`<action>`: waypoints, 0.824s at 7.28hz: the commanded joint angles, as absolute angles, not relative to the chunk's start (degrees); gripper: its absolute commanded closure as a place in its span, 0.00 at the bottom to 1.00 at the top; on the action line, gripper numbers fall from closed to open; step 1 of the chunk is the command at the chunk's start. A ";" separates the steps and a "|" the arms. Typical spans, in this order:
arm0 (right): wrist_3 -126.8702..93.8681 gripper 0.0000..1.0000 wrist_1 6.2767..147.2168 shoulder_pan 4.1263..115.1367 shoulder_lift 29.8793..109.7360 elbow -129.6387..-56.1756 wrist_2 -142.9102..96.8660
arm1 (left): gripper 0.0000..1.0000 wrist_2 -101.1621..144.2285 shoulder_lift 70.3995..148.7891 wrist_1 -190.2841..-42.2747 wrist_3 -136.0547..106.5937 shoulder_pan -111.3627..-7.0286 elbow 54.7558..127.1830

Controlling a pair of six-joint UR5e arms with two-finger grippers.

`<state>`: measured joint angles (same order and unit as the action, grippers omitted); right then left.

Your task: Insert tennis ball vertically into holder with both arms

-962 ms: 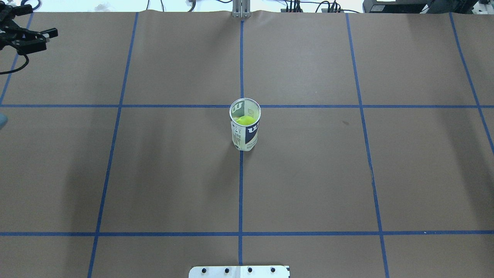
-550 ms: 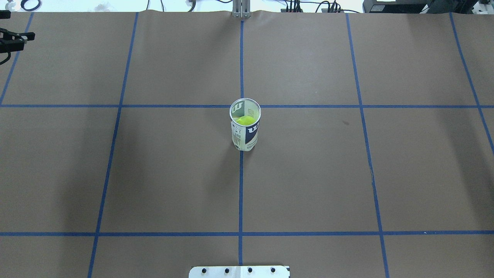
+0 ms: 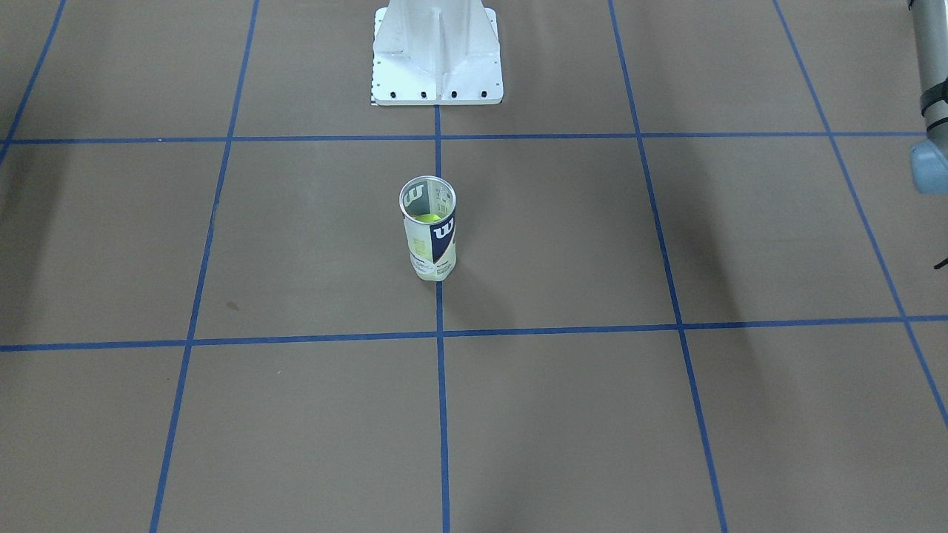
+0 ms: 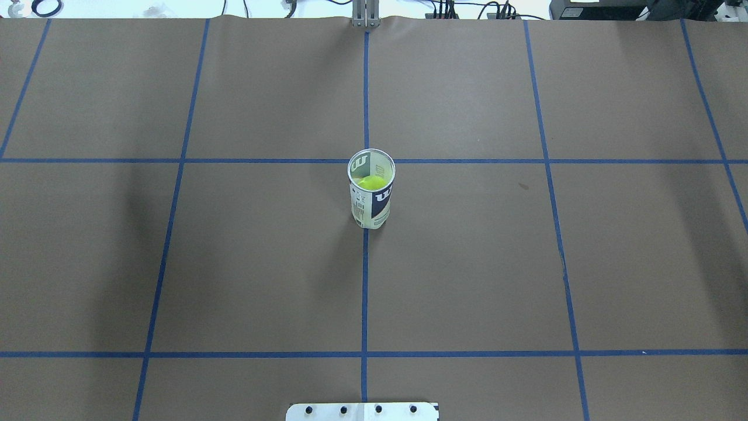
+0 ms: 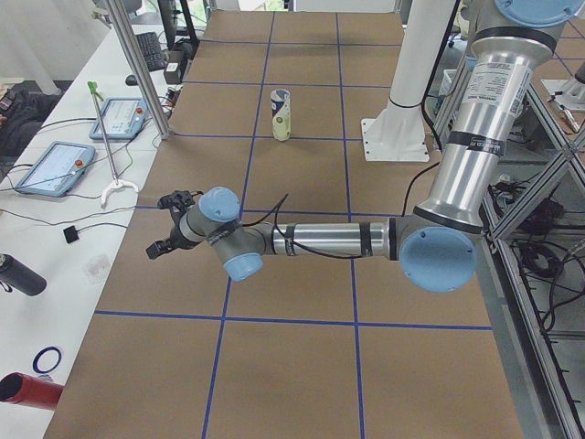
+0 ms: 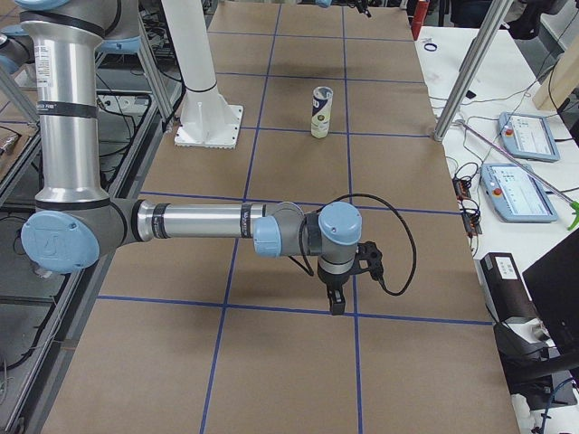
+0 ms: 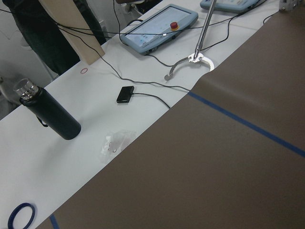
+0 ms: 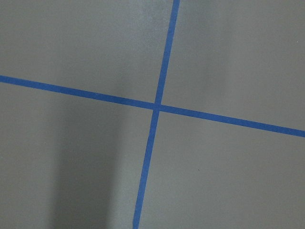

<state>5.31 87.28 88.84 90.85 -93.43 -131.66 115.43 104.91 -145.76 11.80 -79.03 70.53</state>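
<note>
- Brown paper table, gridded with blue tape.
- Holder upright just before the white pedestal, tennis ball inside; label reads "W".
- Left gripper, right gripper: jaws open.

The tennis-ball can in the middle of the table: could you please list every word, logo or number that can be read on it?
"W": white logo on the navy patch of the holder.
Small print on its white label: too small to read.
Nothing else on it can be read in any view.
</note>
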 commanded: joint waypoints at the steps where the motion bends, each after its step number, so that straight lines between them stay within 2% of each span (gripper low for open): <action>1: 5.27 0.00 87.28 88.86 90.70 -93.43 -131.57 | 0.00 115.40 106.95 -129.19 22.56 -83.91 70.75; 3: 5.27 0.00 87.28 88.86 90.79 -93.43 -131.57 | 0.00 112.60 110.28 -115.28 28.80 -86.56 70.75; 6: 5.36 0.00 87.10 88.86 90.79 -93.16 -131.57 | 0.00 108.40 111.80 -108.72 33.13 -93.50 70.23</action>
